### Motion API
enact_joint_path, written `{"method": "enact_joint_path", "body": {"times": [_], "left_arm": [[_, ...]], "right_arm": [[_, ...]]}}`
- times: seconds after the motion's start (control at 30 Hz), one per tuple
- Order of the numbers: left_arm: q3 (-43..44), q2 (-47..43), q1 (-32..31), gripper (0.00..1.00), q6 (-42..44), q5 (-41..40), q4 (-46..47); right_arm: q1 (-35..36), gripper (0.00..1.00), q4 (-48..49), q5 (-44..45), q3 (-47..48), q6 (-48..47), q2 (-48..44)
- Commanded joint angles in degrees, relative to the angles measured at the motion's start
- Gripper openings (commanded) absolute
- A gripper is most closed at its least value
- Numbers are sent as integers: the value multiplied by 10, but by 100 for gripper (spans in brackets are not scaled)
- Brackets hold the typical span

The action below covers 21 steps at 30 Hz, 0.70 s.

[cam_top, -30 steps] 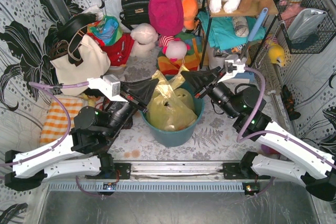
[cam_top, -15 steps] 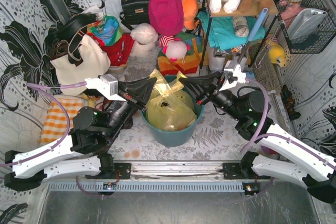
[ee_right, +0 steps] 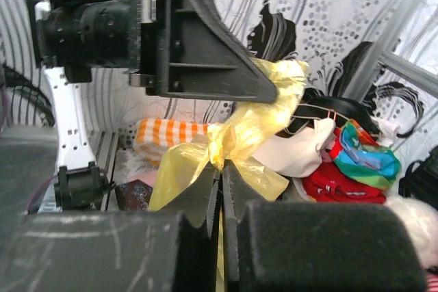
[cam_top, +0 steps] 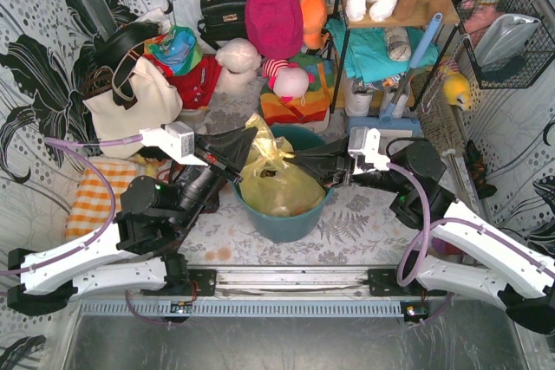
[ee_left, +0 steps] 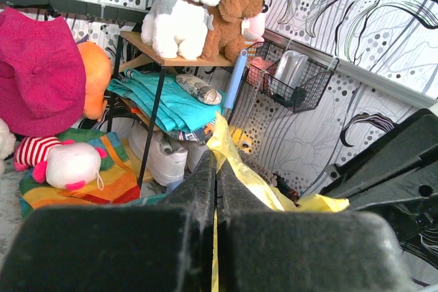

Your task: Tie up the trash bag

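Observation:
The yellow-green trash bag [cam_top: 279,181] sits in the teal round bin [cam_top: 286,224] at the middle of the table. My left gripper [cam_top: 252,137] is shut on one raised flap of the bag [ee_left: 236,162] at the bin's left rim. My right gripper [cam_top: 291,159] is shut on another bunched flap [ee_right: 239,138] over the bag's top, from the right. The two grippers' tips are close together above the bin. In the right wrist view the left gripper [ee_right: 270,94] shows just beyond the gathered plastic.
A white tote bag [cam_top: 130,101] stands at the back left. An orange checked cloth [cam_top: 95,197] lies left of the bin. Soft toys and a striped cloth [cam_top: 290,84] lie behind the bin. A shelf [cam_top: 381,19] with plush animals stands at the back right.
My right gripper has moved toward the front of the bin, carrying its flap over the bag's top. The left gripper has barely moved.

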Motion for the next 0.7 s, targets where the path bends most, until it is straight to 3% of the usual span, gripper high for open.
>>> {"method": "enact_joint_path", "body": {"times": [0.0,0.37,0.67], "left_arm": [[0,-2,-1,0,-6,-13,12],[4,-1,-1,0,-12,-15,9],[2,-5,0,0,-19,-11,8]], "right_arm": [[1,0,-69,-90,52,-87,8],[2,0,-294,-166,185,-193,56],[2,0,-432,-151,261,-219,117]]}}
